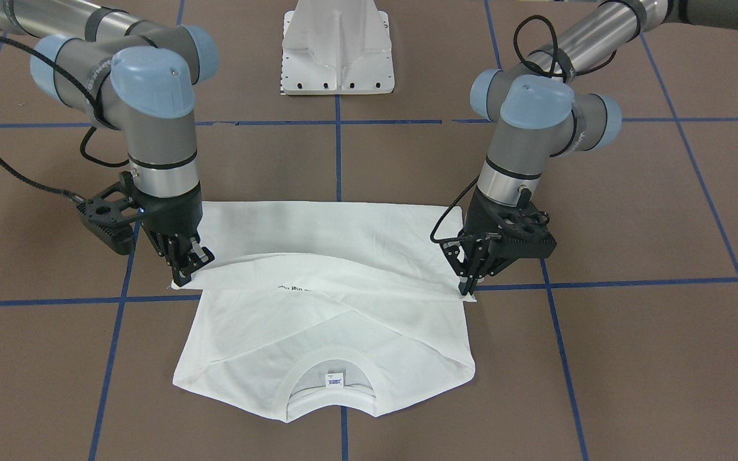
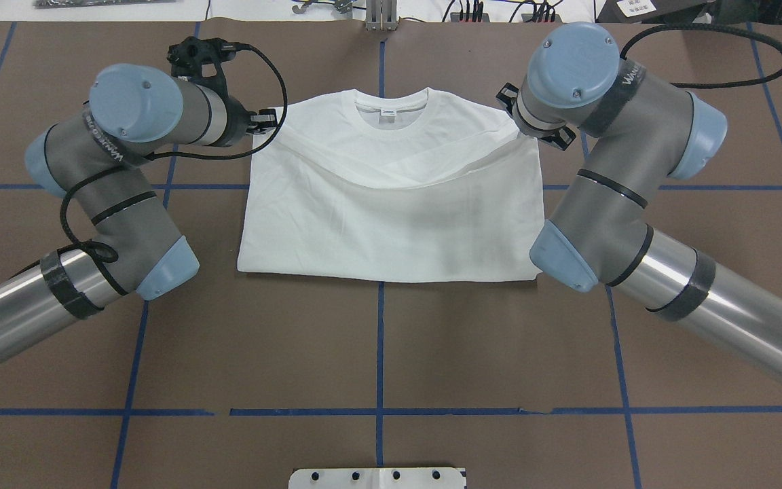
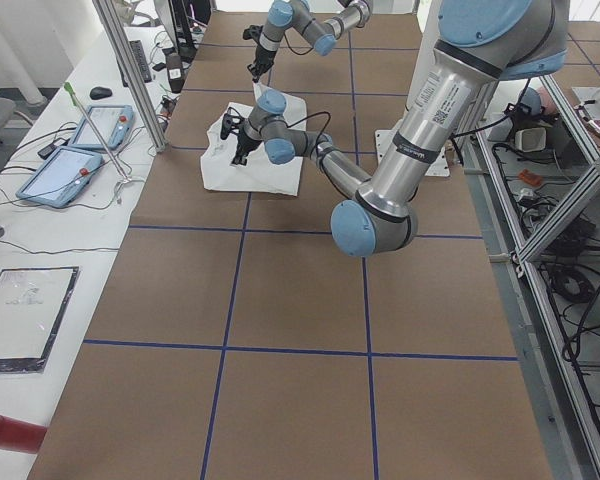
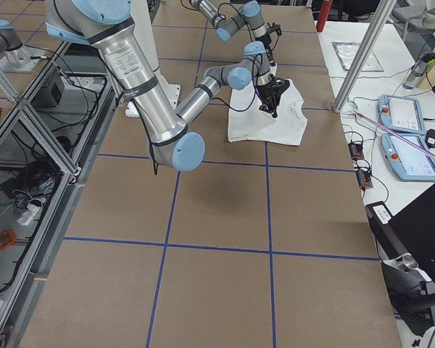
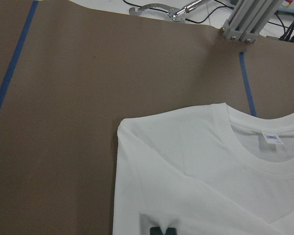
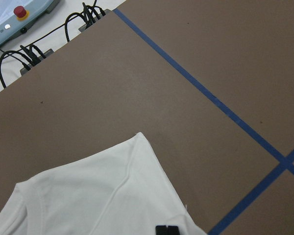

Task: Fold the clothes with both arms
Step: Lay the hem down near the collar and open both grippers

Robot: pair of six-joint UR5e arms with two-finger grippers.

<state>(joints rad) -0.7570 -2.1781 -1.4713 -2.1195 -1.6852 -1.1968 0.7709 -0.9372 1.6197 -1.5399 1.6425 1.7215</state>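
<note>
The clothes are one white T-shirt [image 1: 343, 240] lying flat on the brown table, its collar [image 1: 330, 358] and neck label [image 1: 334, 380] at the far side from the robot. The hem half is folded over towards the collar, with a sliver of black text [image 1: 295, 289] showing at the fold's edge. My left gripper [image 1: 469, 285] is shut on one corner of the folded layer, raised above the table. At the opposite corner my right gripper [image 1: 184, 272] is shut on the cloth too. Each wrist view shows closed fingertips [image 5: 162, 230] and fingertips [image 6: 166, 229] on white cloth.
The white pedestal base [image 1: 338, 48] stands behind the shirt at the robot's side. Blue tape lines [image 1: 338, 153] grid the table. Beyond the far edge lie cables [image 6: 34, 54], an aluminium post [image 5: 245, 19] and control tablets [image 3: 75, 150].
</note>
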